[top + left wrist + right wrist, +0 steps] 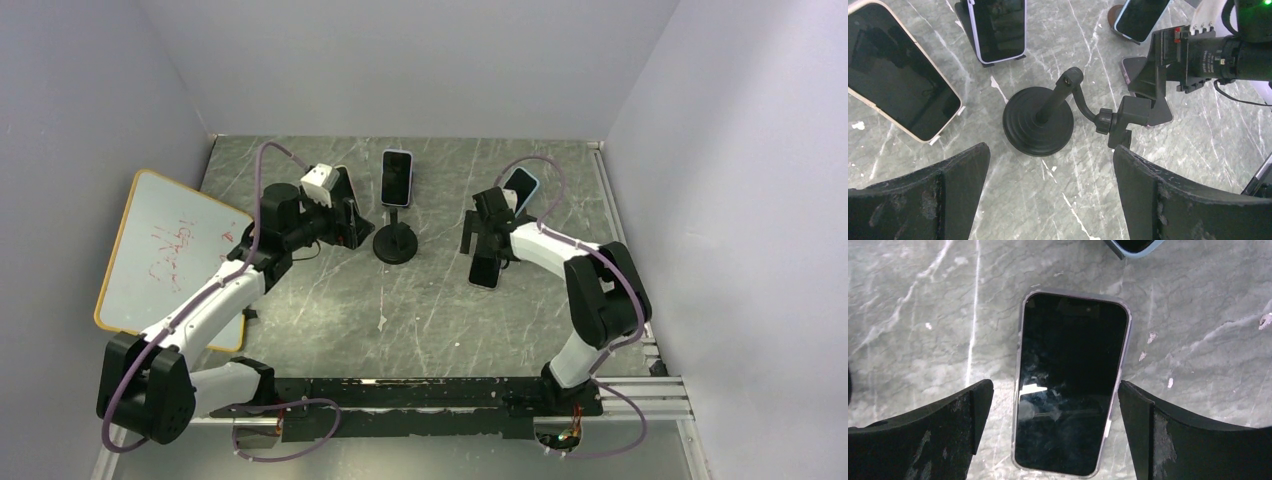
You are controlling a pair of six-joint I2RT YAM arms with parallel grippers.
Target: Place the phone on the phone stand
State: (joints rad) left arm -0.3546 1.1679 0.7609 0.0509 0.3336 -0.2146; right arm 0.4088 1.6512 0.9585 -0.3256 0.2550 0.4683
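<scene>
Grey veined marble tabletop (pixel 430 320), boxed in by pale lilac walls. The right gripper (pixel 1054 390) hangs with fingers spread wide above a dark-screened smartphone in a clear lilac case (pixel 1070 385). The phone lies flat and face up, just right of the black round-based phone stand (pixel 1038 120), whose holder is empty. The left gripper (pixel 1050 152), equally spread, hovers beside that stand. The phone looks stiff, light, slick-faced and breakable, so its long case edges seem the best hold. Red scrawl on the orange-framed whiteboard (pixel 160 250) at the left is unreadable, and no brands show.
</scene>
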